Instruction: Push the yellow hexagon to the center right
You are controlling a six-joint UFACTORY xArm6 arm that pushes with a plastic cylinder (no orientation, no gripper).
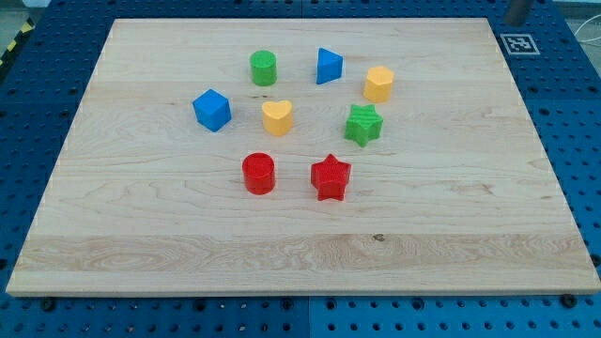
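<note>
Eight blocks clustered on bench (pixel 141 235), placed here against yellow hexagon (pixel 378 84). Blue triangular block (pixel 329 66) just left; green cylinder (pixel 264 68) farther left. Green star (pixel 362 124) just below; red star (pixel 330 176) lower. Yellow heart (pixel 277 117), blue cube (pixel 212 109), red cylinder (pixel 258 174) lower left. Tip out of view; no claw fitted.

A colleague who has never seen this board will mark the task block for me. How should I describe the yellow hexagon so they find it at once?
On the wooden board, the blocks form a loose ring above the centre. The yellow hexagon is the block farthest toward the view's right, just above the green star and right of the blue triangle. The other yellow block, a heart, has a notched top and lies inside the ring.
</note>
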